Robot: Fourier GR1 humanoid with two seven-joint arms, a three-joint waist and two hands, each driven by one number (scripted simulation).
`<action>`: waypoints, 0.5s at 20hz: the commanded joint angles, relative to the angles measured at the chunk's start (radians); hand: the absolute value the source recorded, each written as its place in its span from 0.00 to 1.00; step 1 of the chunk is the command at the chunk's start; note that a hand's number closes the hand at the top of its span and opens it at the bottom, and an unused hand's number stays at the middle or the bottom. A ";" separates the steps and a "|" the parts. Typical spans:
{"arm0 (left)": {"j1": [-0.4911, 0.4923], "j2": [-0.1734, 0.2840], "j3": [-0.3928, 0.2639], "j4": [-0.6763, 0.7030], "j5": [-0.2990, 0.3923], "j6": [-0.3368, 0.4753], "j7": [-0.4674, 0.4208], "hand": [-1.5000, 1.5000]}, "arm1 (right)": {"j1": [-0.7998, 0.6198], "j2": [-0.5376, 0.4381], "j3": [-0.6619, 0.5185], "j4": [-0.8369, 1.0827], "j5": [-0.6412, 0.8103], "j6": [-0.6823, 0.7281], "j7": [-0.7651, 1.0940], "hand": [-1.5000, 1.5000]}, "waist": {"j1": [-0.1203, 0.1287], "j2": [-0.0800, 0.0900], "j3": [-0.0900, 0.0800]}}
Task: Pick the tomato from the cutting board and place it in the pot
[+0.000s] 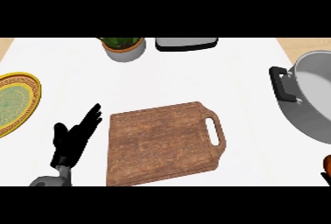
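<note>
Single head view, steeply down onto counter [194, 78].

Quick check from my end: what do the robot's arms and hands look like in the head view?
The left hand is matte black with slender fingers and a thumb, joined at a grey wrist to a grey forearm. Of the right hand, only a black sliver shows at the picture's right edge.

Wooden cutting board [165, 142], handle slot toward the right: centre of frame, lower half, top bare. Left hand [74, 140], black, fingers straight: lower left, just beside the board. Grey pot [315, 103] with black handle: right edge, partly cut off. Reddish-orange object [327, 165] (possibly the tomato; mostly cropped): lower right corner. Yellow-rimmed green plate [16, 103]: left edge. Potted plant [124, 47]: top centre-left. Dark-rimmed container [185, 43]: top centre.
</note>
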State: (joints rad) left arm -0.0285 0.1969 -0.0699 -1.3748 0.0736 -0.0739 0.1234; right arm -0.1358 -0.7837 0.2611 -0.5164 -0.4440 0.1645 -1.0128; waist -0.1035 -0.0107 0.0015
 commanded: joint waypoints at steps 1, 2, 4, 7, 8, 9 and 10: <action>-0.001 -0.010 -0.026 -0.017 -0.009 -0.013 -0.002 0.50 | 0.138 -0.190 -0.110 0.119 -0.068 0.165 -0.173 1.00 | 0.053 0.009 0.003; 0.003 -0.026 -0.044 -0.006 -0.018 -0.015 -0.020 0.50 | 0.161 -0.199 -0.133 0.135 -0.079 0.163 -0.212 1.00 | 0.060 0.009 0.002; -0.032 -0.013 -0.043 -0.039 -0.024 -0.008 0.048 0.50 | 0.150 -0.245 -0.160 0.166 -0.074 0.147 -0.217 1.00 | 0.081 0.009 0.003; 0.004 -0.017 -0.043 -0.017 -0.009 -0.039 -0.008 0.50 | 0.193 -0.332 -0.193 0.146 -0.087 0.193 -0.235 1.00 | 0.081 0.007 0.001; 0.001 -0.017 -0.043 -0.001 -0.021 -0.031 -0.012 0.50 | 0.210 -0.289 -0.186 0.140 -0.063 0.121 -0.283 1.00 | 0.084 0.008 0.001; -0.048 -0.013 -0.043 -0.033 -0.011 -0.037 0.053 0.50 | 0.193 -0.298 -0.195 0.159 -0.055 0.093 -0.266 1.00 | 0.090 0.009 0.002; -0.030 -0.039 -0.062 -0.038 -0.020 -0.024 0.037 0.50 | 0.183 -0.312 -0.207 0.142 -0.061 0.094 -0.247 1.00 | 0.093 0.008 0.001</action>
State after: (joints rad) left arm -0.0492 0.1800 -0.1104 -1.3937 0.0600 -0.1013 0.1408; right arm 0.0351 -1.0540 0.0908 -0.3989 -0.5073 0.1935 -1.0645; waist -0.0275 -0.0031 0.0028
